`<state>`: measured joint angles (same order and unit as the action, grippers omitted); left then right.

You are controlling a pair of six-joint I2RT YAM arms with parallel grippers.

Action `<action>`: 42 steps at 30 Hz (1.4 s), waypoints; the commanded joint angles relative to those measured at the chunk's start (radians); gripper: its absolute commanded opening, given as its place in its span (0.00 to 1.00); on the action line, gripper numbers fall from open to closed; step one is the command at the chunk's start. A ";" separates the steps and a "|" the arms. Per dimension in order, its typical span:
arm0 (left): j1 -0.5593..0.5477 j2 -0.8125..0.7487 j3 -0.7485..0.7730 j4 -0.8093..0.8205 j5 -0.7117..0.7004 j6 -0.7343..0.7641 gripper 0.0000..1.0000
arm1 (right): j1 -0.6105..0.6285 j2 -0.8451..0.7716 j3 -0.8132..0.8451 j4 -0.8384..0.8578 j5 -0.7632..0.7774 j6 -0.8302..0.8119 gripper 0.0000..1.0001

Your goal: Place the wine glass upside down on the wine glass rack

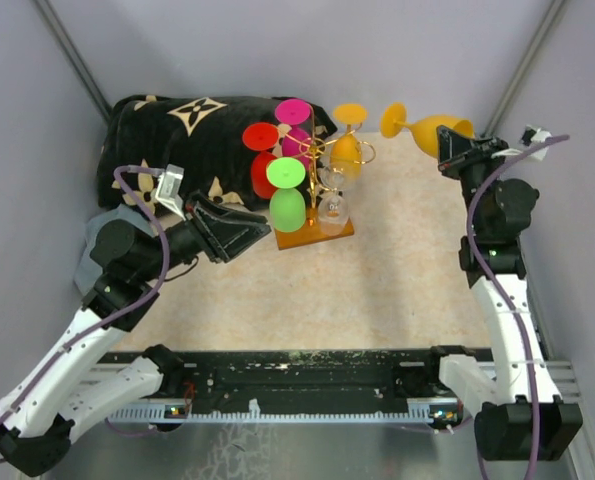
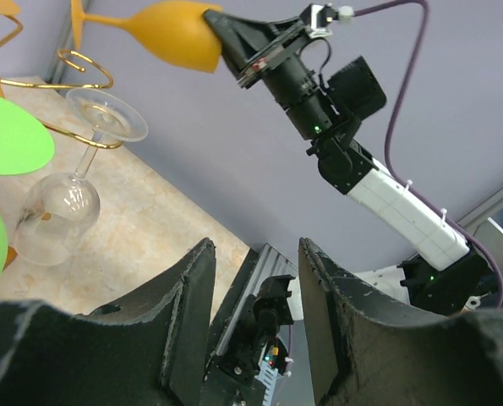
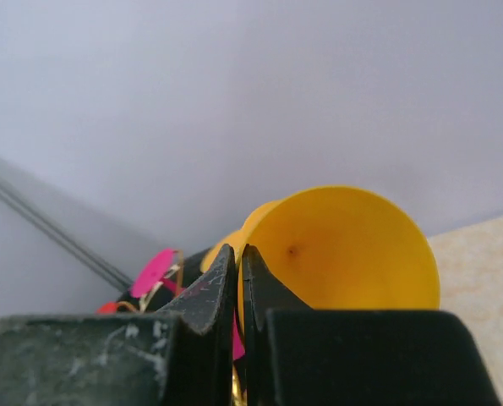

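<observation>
The left gripper (image 2: 255, 252) stood with its 2 fingers parted, while the right gripper (image 2: 217, 25) pinched the yellow wine glass (image 2: 171, 38) by its rim near the gold wine glass rack (image 2: 89, 53).

Words: none can be read in any view.
Numbers: none can be read.
Brand name: no letters are clear enough to tell.
Sign: a beige flower sign (image 1: 197, 112) with four points, printed on the black blanket (image 1: 142, 150), behind the left pincer (image 1: 265, 228) and a little to its left.
Other marks: more beige shapes on the same blanket, nearer to the left pincer, too folded to tell.
</observation>
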<state>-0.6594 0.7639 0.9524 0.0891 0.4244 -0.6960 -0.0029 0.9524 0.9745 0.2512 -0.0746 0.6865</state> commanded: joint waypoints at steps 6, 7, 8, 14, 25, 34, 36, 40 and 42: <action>0.003 0.064 -0.037 0.196 0.033 -0.108 0.50 | 0.003 -0.148 -0.089 0.463 -0.234 0.233 0.00; 0.003 0.069 -0.035 0.204 0.035 -0.110 0.50 | 0.003 -0.151 -0.089 0.493 -0.252 0.260 0.00; 0.003 0.072 -0.035 0.212 0.036 -0.114 0.50 | 0.003 -0.152 -0.088 0.520 -0.270 0.290 0.00; 0.003 0.079 -0.041 0.267 0.033 -0.127 0.50 | 0.003 -0.060 -0.086 0.846 -0.401 0.593 0.00; 0.008 0.132 -0.050 0.473 0.090 -0.211 0.52 | 0.038 0.246 -0.047 1.475 -0.478 1.089 0.00; 0.125 0.260 -0.138 0.934 0.198 -0.529 0.54 | 0.084 0.237 -0.017 1.476 -0.561 1.074 0.00; 0.160 0.301 -0.152 1.057 0.215 -0.610 0.54 | 0.086 0.231 -0.021 1.475 -0.563 1.075 0.00; 0.191 0.374 -0.143 1.232 0.229 -0.728 0.57 | 0.101 0.226 -0.036 1.476 -0.566 1.079 0.00; 0.196 0.423 -0.136 1.335 0.230 -0.791 0.58 | 0.109 0.223 -0.041 1.475 -0.567 1.076 0.00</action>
<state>-0.4755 1.1309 0.8021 1.1141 0.6167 -1.3098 0.0860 1.2106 0.9073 1.4971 -0.6350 1.7535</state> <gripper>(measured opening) 0.573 0.020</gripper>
